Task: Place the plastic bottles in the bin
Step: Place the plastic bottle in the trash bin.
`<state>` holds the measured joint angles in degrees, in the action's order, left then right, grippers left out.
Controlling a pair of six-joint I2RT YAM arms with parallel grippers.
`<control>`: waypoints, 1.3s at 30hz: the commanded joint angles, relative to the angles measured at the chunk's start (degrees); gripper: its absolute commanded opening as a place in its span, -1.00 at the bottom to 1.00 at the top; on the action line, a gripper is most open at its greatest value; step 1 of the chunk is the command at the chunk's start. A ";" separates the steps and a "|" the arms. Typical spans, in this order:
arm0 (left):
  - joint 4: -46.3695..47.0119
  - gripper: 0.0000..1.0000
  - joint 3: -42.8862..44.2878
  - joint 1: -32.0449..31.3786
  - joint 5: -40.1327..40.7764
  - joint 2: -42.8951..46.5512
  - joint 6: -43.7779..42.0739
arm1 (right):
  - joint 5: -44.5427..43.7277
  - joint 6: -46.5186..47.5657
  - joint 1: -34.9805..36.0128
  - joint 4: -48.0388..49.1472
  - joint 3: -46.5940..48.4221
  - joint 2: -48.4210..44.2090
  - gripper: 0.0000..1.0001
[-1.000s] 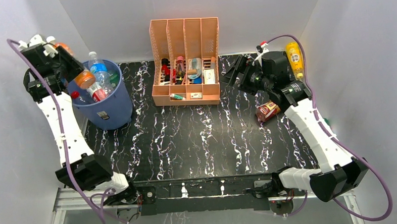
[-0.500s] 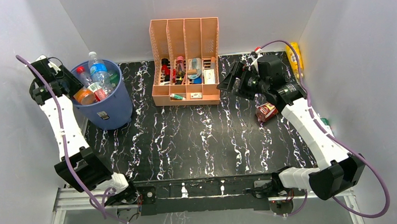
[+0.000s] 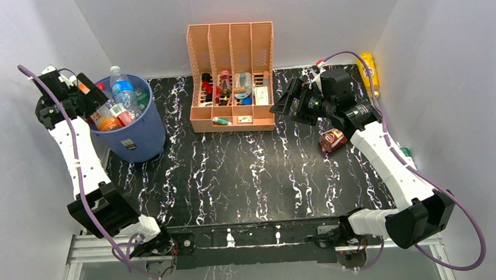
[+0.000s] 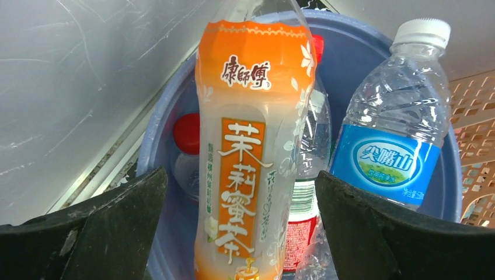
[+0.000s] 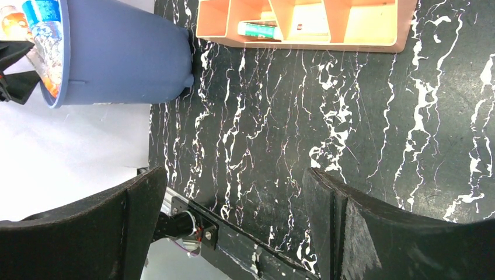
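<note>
At the far left corner of the table stood the bin, already crowded with bottles. The left gripper hung at its left rim with the fingers spread wide. An orange tea bottle stood upright between them, its lower part down inside the bin. There was a clear gap on one side of it, and I could not tell whether the other finger touched it. Just beside it a blue-labelled water bottle rose above the rim, and a red-capped bottle sat lower against the inner wall.

Across the table, the right gripper was raised over the dark marbled top near the right end of the peach rack, its fingers parted with nothing between them. Under that arm a small red-labelled bottle lay on the table. A yellow bottle rested in the far right corner against the wall, well apart from the bin.
</note>
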<state>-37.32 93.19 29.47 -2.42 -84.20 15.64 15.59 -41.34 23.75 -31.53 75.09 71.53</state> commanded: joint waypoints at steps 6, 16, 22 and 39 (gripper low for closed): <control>-5.95 0.96 9.84 -0.18 -7.34 5.24 2.33 | 1.54 0.47 -0.02 2.96 -0.27 0.26 0.96; -2.79 -0.12 2.39 -3.66 -15.77 8.23 6.31 | 1.89 -0.20 0.25 3.92 -1.44 0.19 0.89; 2.26 -0.29 -8.79 -3.92 -9.21 7.34 6.27 | 1.60 -0.49 0.51 4.28 -2.29 -0.35 0.88; -1.28 -0.20 -2.95 -5.83 -16.68 7.52 6.93 | 0.98 -0.24 0.59 4.34 -1.95 0.15 0.87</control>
<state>-34.79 83.59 23.88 -15.46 -78.35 22.11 16.64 -41.85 24.12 -29.69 71.44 72.10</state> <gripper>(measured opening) 0.388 0.938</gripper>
